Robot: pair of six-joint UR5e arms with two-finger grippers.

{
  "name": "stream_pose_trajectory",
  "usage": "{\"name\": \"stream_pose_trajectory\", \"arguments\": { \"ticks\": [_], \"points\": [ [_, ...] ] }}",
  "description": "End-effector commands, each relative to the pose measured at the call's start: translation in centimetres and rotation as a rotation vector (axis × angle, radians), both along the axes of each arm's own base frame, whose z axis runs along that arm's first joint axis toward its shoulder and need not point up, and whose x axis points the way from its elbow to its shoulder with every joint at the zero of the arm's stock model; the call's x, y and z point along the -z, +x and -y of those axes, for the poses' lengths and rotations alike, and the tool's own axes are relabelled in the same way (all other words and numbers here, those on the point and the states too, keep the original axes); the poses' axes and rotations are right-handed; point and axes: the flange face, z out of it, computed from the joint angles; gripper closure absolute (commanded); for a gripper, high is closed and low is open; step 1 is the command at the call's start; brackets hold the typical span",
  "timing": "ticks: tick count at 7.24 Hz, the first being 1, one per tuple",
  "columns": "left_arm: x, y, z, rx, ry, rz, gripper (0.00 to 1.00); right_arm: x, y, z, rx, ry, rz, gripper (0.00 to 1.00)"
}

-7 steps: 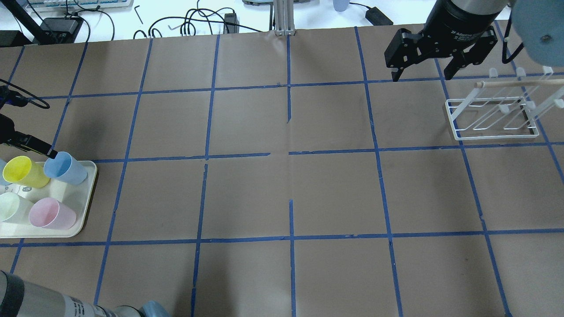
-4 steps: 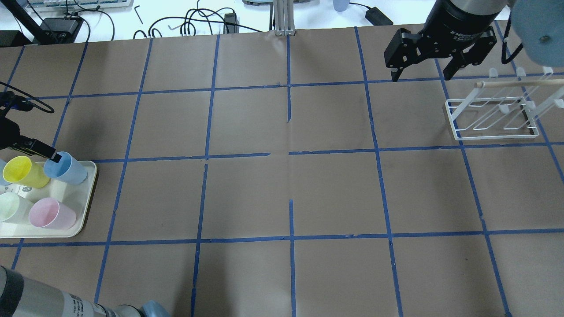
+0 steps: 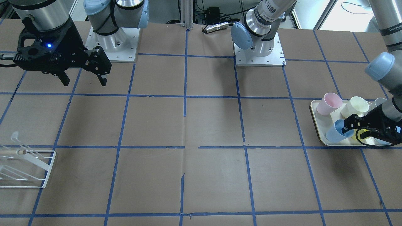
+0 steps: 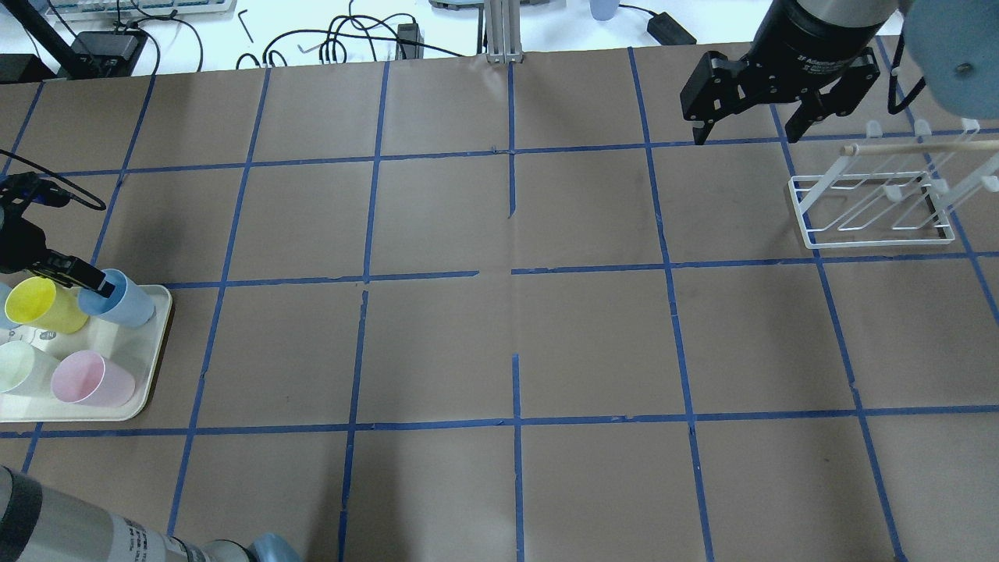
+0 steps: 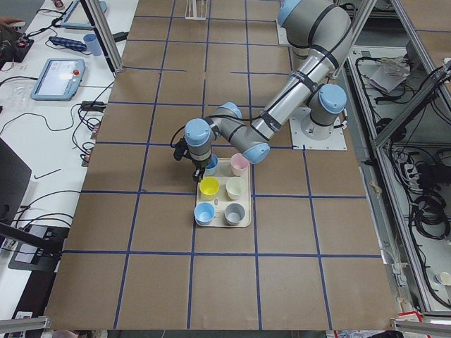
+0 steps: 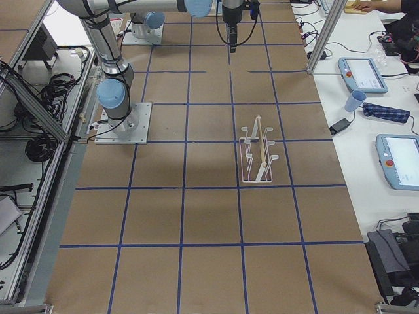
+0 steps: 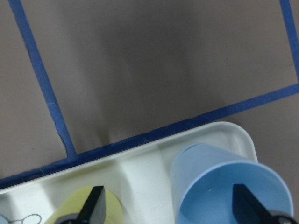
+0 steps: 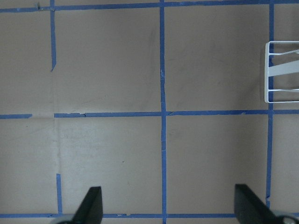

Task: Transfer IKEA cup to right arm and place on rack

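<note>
The IKEA cup (image 4: 125,303) is a pale blue tumbler standing at the far right corner of the cream tray (image 4: 117,407). It also shows in the front view (image 3: 334,132) and the left wrist view (image 7: 219,182). My left gripper (image 4: 92,279) is open at its rim. One finger (image 7: 245,207) is inside the cup's mouth, the other (image 7: 96,205) is outside, over the yellow cup (image 4: 39,304). My right gripper (image 4: 745,139) is open and empty, above the table far from the cup. The white wire rack (image 4: 874,215) stands just right of it and shows in the right wrist view (image 8: 282,70).
The tray also holds a pink cup (image 4: 90,378), a pale cup (image 4: 19,367), a second blue cup (image 5: 204,213) and a grey cup (image 5: 235,211). Cables and devices lie beyond the table's far edge (image 4: 343,39).
My left gripper has moved down and nearer to the blue cup, so its fingertip now dips into the cup's mouth. The right arm has barely moved.
</note>
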Motion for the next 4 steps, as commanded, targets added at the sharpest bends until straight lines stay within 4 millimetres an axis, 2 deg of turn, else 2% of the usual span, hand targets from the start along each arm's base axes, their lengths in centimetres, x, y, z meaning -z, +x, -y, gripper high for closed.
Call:
{"name": "stream_pose_trajectory", "arguments": {
  "ticks": [1,3,4],
  "points": [
    [0.12,0.06,-0.1,0.004,0.02,0.02,0.43,0.03,0.0,0.0,0.0,0.001,0.0,0.0],
    [0.41,-0.14,-0.33,0.001,0.026,0.015,0.7,0.01,0.0,0.01,0.0,-0.001,0.0,0.0],
    [0.35,-0.3,-0.36,0.001,0.024,0.015,0.79,0.01,0.0,0.01,0.0,-0.001,0.0,0.0]
  ]
}}
